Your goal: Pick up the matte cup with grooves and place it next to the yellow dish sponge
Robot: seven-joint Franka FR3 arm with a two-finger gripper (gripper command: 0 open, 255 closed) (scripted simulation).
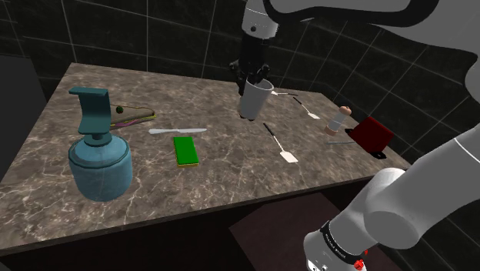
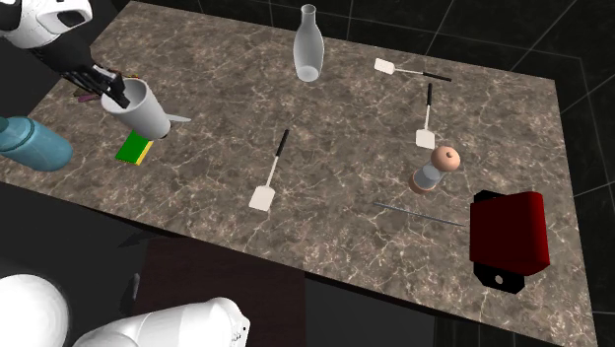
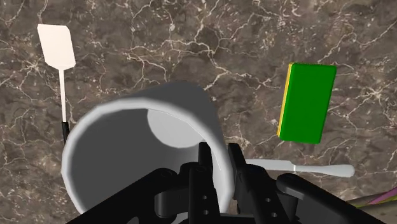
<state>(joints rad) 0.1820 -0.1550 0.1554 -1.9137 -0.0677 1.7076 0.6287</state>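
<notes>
A black claw (image 1: 253,77) is clamped on the rim of a plain pale grey cup (image 1: 255,98), one finger inside the wall and one outside. The cup hangs tilted, apparently lifted off the dark marbled desk (image 1: 231,181). In the wrist view, a green sponge with a yellow edge (image 3: 306,102) lies flat on the desk, near the cup but apart from it. A pale butter knife (image 3: 312,169) lies close beside the sponge. A white spatula (image 3: 56,44) lies on the cup's other side. A teal soap dispenser (image 1: 98,158) stands near the desk's front edge.
</notes>
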